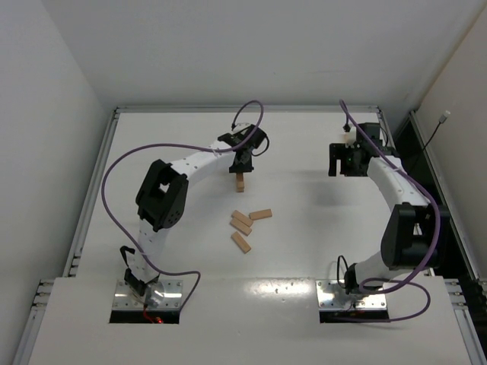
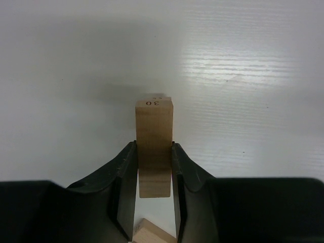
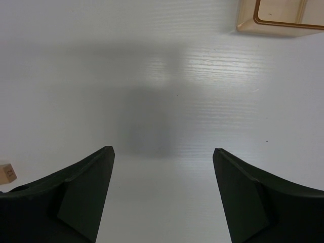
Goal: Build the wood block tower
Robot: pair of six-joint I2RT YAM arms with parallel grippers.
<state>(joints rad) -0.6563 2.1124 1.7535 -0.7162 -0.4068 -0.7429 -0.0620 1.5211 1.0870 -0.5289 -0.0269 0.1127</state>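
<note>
Now the wood block [image 2: 154,121] in play is pinched between the fingers of the left hand [image 2: 153,145], over the far middle of the tabletop [image 1: 319,243], pointing lengthwise away from the wrist camera. A second block [image 2: 152,235] peeks out just beneath it; whether the two touch cannot be told. To place it well, I judge the hand should square the bar over that one, lower gently, and let go only once it rests flat. Several loose blocks [image 1: 240,242] lie nearer the arms. The right hand [image 3: 163,152] hangs wide and empty, an orange tray [image 3: 248,23] at the edge of its view. The held bar's end reads "30".
</note>
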